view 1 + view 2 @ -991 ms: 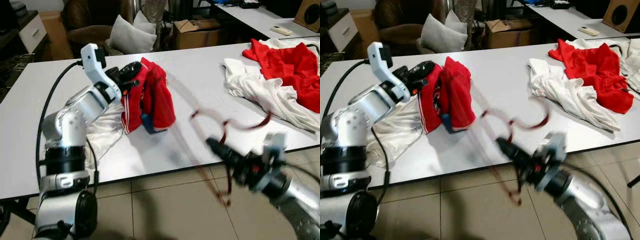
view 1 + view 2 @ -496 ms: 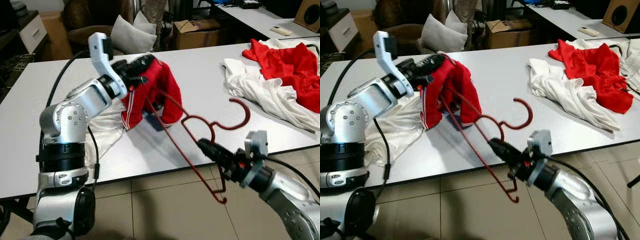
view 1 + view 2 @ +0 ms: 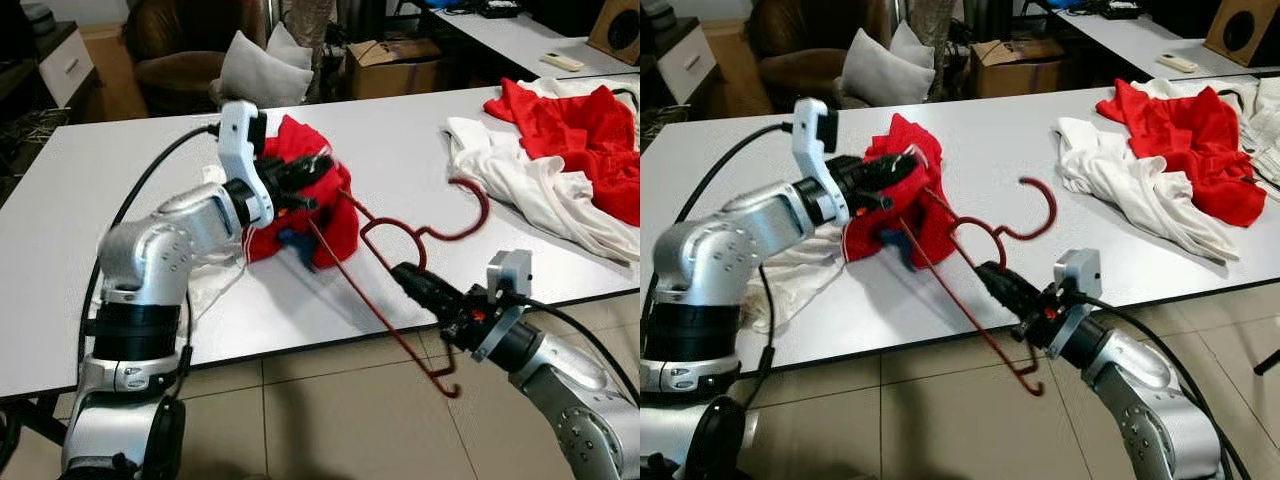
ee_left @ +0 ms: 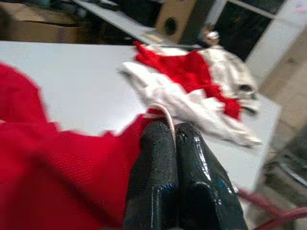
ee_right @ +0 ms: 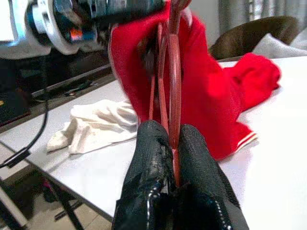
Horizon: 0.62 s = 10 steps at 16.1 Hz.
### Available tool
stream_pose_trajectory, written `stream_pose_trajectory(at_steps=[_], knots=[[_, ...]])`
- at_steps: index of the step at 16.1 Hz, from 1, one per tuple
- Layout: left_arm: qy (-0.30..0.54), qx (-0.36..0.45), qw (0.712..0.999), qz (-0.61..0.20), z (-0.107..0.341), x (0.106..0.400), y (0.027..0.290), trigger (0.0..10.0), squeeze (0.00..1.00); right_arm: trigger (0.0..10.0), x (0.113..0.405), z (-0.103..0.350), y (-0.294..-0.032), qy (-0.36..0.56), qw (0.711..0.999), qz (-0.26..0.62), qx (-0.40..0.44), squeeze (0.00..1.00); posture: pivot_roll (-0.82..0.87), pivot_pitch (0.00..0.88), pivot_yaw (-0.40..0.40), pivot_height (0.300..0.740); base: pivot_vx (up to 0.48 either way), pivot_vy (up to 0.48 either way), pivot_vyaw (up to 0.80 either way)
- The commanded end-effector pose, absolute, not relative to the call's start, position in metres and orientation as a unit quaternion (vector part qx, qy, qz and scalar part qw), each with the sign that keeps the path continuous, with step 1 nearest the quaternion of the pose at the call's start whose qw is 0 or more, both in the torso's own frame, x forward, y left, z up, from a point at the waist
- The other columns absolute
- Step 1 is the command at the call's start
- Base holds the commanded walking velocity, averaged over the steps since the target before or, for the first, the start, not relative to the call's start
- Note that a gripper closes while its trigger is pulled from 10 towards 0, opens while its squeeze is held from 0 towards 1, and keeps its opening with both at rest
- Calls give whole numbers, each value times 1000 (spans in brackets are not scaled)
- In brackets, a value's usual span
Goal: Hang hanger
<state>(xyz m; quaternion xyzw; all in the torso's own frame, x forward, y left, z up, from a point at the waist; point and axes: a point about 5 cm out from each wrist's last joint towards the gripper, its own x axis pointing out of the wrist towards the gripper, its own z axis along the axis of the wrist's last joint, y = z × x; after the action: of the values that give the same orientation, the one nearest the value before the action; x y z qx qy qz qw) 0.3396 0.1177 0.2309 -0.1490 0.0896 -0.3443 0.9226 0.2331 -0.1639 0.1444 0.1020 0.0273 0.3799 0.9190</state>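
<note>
— Left end effector [image 3: 318,172]?
— Fingers pressed together, pinching the top of the crumpled red cloth garment with white trim [image 3: 322,214], lifted slightly above the white flat surface [image 3: 400,140]. In the left wrist view, a thin pale edge caught between the black fingertips [image 4: 163,143], possibly the garment's trim; too blurred to settle.

— Right end effector [image 3: 405,277]?
— Clamped on the thin dark-red wire hanger [image 3: 420,232], near the front edge of the surface. In the right wrist view, wire squeezed between the two black pads [image 5: 153,143].

— Hanger's position?
— Tilted: hook end up over the surface, one long arm reaching into the red garment, the other end hanging past the front edge above the tiled floor [image 3: 330,420].

— Anything else around?
— Crumpled white cloth [image 3: 215,275] lying beside the left arm, under the red garment. Heap of red and white clothes [image 3: 560,150] well apart, at the far right of the surface.
</note>
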Motion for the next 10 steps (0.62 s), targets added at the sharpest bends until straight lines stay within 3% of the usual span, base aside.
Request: stream_pose_trajectory(at_steps=[1,3,5,10], knots=[[97,-132,937,-310,226,343,130,0,0,10000,235,151,-175,3,936,338,94,0,-106,0,68,740,0,0,0],[103,-140,930,-324,228,337,137,0,0,10000,245,146,-198,0,968,236,86,0,-109,0,73,740,0,0,0],[112,-144,910,-371,231,326,134,0,0,10000,253,150,-204,-13,975,200,98,0,-108,0,76,740,0,0,0],[90,-166,895,-404,242,319,130,0,0,10000,261,143,-179,10,965,250,72,0,-96,0,71,740,0,0,0]])
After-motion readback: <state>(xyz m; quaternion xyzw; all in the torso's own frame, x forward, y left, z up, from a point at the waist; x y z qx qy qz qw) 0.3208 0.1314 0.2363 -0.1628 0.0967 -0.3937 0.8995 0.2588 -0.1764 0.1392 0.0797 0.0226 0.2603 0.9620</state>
